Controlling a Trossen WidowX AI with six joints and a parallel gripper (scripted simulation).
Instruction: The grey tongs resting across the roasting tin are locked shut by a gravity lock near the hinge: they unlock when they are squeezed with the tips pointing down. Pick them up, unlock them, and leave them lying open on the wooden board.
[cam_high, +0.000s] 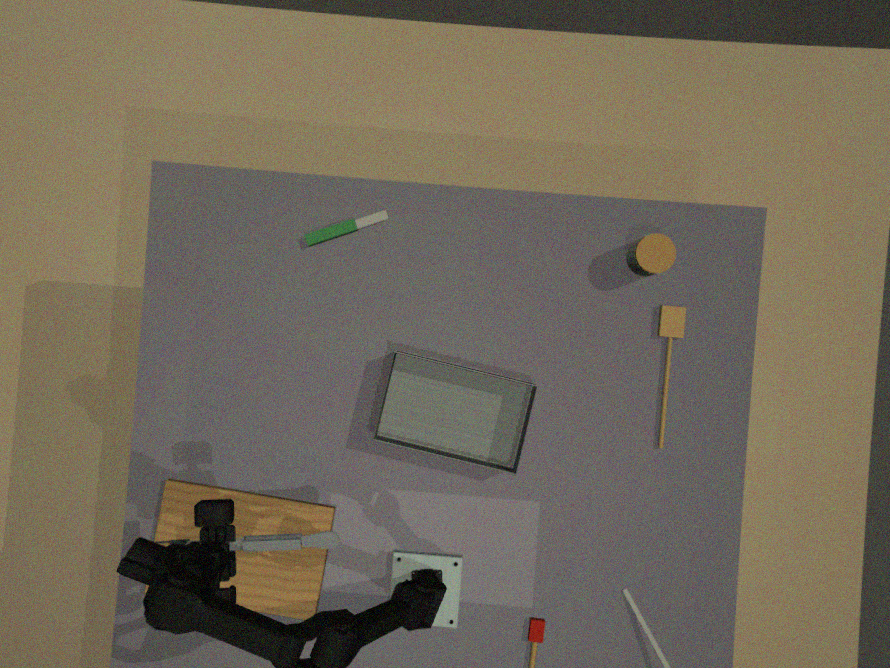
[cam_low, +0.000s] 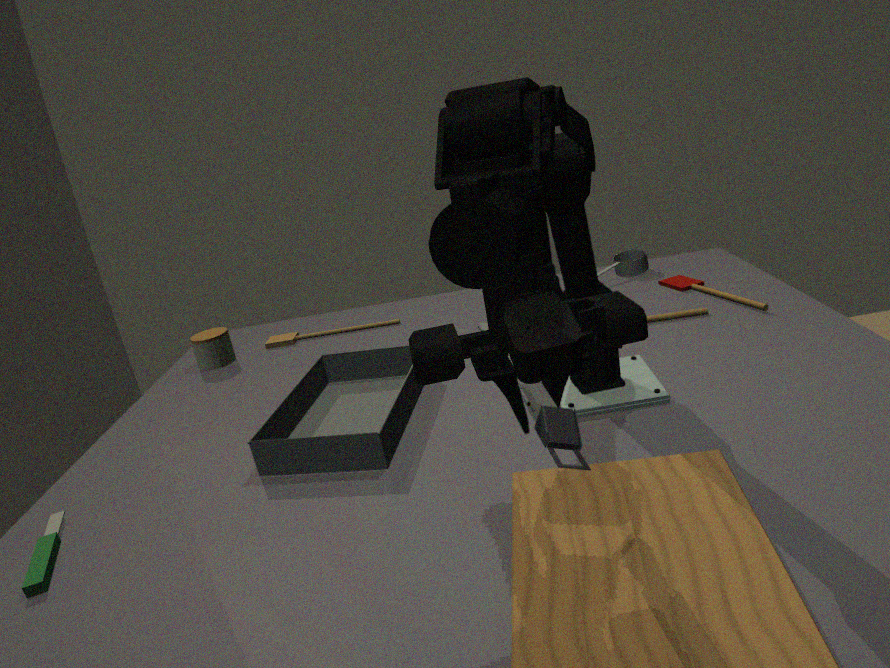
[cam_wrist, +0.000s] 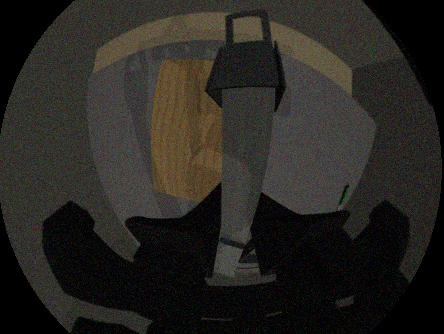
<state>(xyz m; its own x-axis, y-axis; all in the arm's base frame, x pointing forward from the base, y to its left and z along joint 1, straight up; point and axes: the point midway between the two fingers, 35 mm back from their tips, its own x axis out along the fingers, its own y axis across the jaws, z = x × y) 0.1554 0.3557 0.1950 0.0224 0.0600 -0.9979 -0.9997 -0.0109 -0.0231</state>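
Note:
The grey tongs (cam_high: 269, 544) (cam_low: 559, 429) (cam_wrist: 247, 130) are held in the air, seen above the wooden board (cam_high: 280, 589) (cam_low: 718, 575) (cam_wrist: 175, 125) in the top view. My gripper (cam_high: 224, 547) (cam_low: 539, 413) (cam_wrist: 233, 186) is shut on them. The dark hinge block and its wire loop point toward the exterior camera. The pale arms reach the other way, their ends hidden behind the gripper in that view. The arms look together; whether the lock is on cannot be told. The grey roasting tin (cam_high: 525, 429) (cam_low: 316, 456) has no tongs across it.
The arm's base plate (cam_high: 449, 614) (cam_low: 650, 391) is near the board. A green-handled tool (cam_high: 330, 232) (cam_low: 43, 560), a can (cam_high: 654, 253) (cam_low: 213, 352) and a wooden paddle (cam_high: 672, 322) (cam_low: 281, 340) lie beyond the tin. A red-headed tool (cam_high: 536, 630) is past the base.

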